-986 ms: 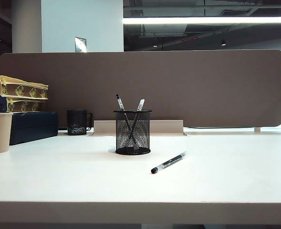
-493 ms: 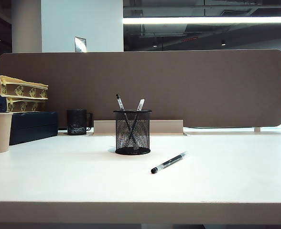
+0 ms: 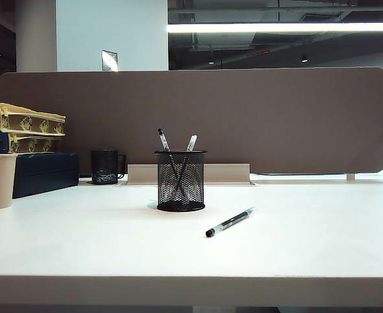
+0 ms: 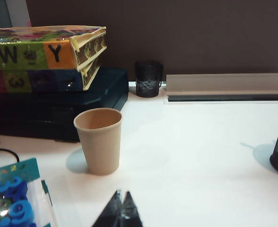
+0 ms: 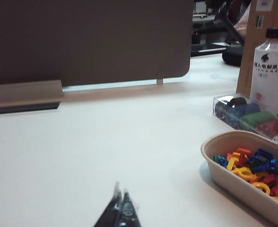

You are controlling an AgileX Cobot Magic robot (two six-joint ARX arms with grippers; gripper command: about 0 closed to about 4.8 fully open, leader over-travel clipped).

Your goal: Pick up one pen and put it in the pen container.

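Pens, two of them, stand in your pen container (image 3: pixel 180 181) at frame centre; the pen (image 3: pixel 230 222) lies on the surface, lower right of it. Left pincer (image 4: pixel 121 205) and right pincer (image 5: pixel 120 203) hover pressed together. A box (image 4: pixel 44 59) reads "W Y".

The smooth white table (image 3: pixel 113 241) has a soft satin sheen. The black wire-mesh pen container (image 3: pixel 180 180) looks like matt metal. The slim pen (image 3: pixel 230 222) has a clear, glossy plastic barrel. The beige cup (image 4: pixel 99 140) appears to be matt paper, and the brown divider panel (image 3: pixel 243 117) behind is dull, perhaps cloth-covered. The dark mug (image 4: pixel 148 78) gleams faintly.
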